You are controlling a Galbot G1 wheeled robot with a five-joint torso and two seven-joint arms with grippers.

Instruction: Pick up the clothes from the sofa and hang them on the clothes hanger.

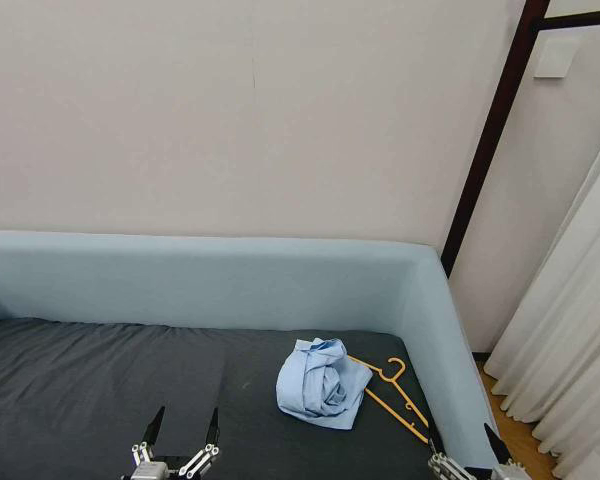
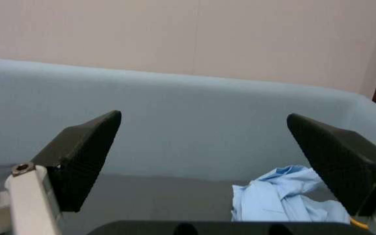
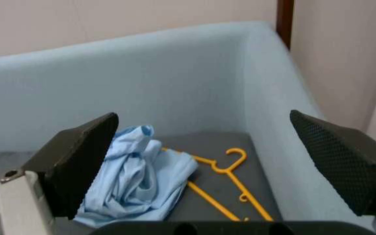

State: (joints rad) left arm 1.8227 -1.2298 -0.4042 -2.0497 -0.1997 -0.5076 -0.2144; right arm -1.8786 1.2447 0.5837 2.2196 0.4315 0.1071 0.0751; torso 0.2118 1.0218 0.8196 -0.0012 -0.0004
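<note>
Claws hang low at the near edge of the head view, both with fingers spread wide and nothing between them. The left claw [image 1: 186,428] hovers over the dark grey seat [image 1: 80,380] of the sofa [image 1: 200,280], well apart from the clothing, which lies off to its right. The right claw [image 1: 463,452] is at the sofa's right end, by the pale blue armrest [image 1: 435,330] and near the lower end of the hanger [image 1: 395,392].

A light blue shirt [image 1: 323,392] lies crumpled in a heap on the seat, close to the right-hand corner. The orange hanger lies flat on the seat just beside it, one arm tucked against or under the fabric, its hook towards the armrest. From the right wrist, shirt and hanger both show ahead between the open fingers.

Behind the seat rises the pale blue backrest, then a plain wall [image 1: 230,110]; a white curtain [image 1: 580,340] hangs to the right.
</note>
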